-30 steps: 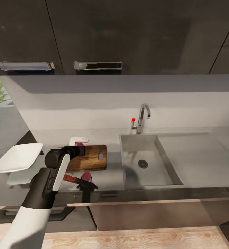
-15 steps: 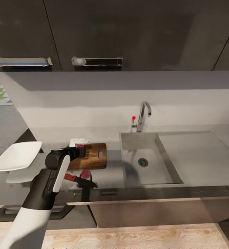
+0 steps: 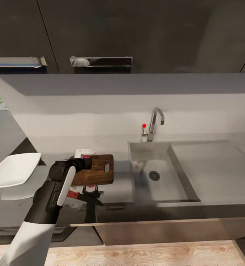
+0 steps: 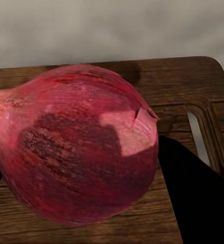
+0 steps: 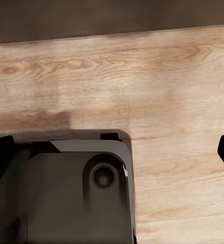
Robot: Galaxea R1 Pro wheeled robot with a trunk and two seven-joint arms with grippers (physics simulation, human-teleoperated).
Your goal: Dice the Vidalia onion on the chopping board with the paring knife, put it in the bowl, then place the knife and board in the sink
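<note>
grainy wooden chopping board (image 4: 91,76)

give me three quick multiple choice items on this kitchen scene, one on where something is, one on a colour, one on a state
1. Where does the paring knife lie?
A. in the sink
B. on the countertop in front of the chopping board
C. in the bowl

2. What colour is the bowl?
A. white
B. blue
C. black

3. What state is the Vidalia onion in?
A. diced
B. halved
C. whole

Answers:
1 B, the head view shows it on the countertop, on the near side of the chopping board.
2 A, it renders plain white.
3 C, the left wrist view shows one unbroken bulb between the left gripper fingers, over the board.
</note>
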